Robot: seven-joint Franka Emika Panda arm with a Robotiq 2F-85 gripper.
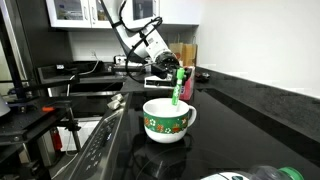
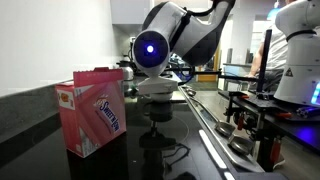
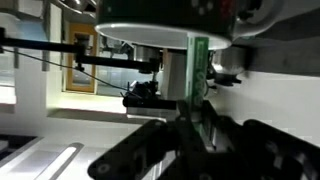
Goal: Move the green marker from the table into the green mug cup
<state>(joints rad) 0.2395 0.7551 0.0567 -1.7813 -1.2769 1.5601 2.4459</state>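
- One step remains, by my reading: the marker hangs over the mug but is not yet released, so the carry looks done and the drop is in hand.
- The claw is clamped on the marker's upper end in an exterior view. In the wrist view the marker runs straight up from between the dark jaws, with no gap that I can see.
- The marker is close to upright with a slight tilt, its lower tip inside the mug's white mouth. The tip sits just below the rim. It has crossed the rim.
- The mug stands on the counter near its long open edge, well apart from the wall-side edge and the far corner.
- The next move, as I judge it, is to part the jaws. The mug is wide and shallow, so the marker will likely topple and lean on the rim.
- If released too high or off centre, the marker could strike the rim, land on the counter and roll toward the open edge.
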